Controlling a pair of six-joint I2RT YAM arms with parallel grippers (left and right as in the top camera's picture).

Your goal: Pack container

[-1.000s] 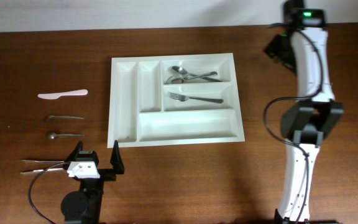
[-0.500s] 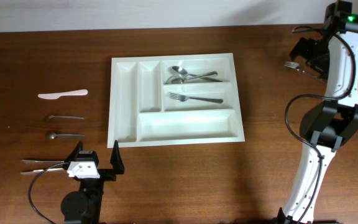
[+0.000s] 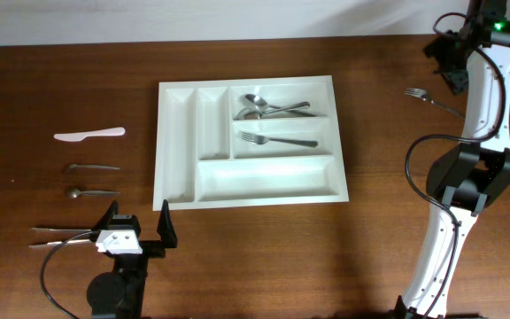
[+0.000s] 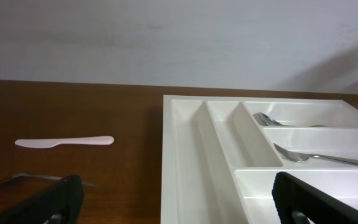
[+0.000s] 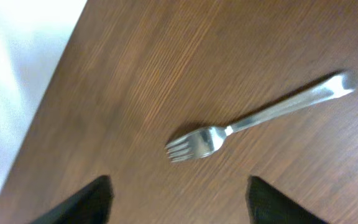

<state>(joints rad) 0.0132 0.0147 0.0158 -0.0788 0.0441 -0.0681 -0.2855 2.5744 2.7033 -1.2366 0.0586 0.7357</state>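
The white container (image 3: 264,180) lies in the middle of the table. Its top right compartment holds spoons (image 3: 268,106) and the one below holds a fork (image 3: 277,139). The other compartments are bare. It also shows in the left wrist view (image 4: 185,162). A loose metal fork (image 3: 434,100) lies on the table at the far right. My right gripper (image 3: 450,64) hovers just behind it, open and empty. The right wrist view shows the fork (image 5: 253,121) beyond the open fingers (image 5: 179,202). My left gripper (image 3: 137,220) is open and empty in front of the tray's left corner (image 4: 179,208).
Left of the tray lie a white plastic knife (image 3: 89,135), two small metal spoons (image 3: 93,166) (image 3: 91,191) and thin metal tongs (image 3: 60,235). The knife shows in the left wrist view (image 4: 64,142). A white wall runs behind the table.
My right arm has swung right and toward the back edge. The loose fork, unseen a second ago, now lies in full view, apart from the gripper. The left arm has not moved.
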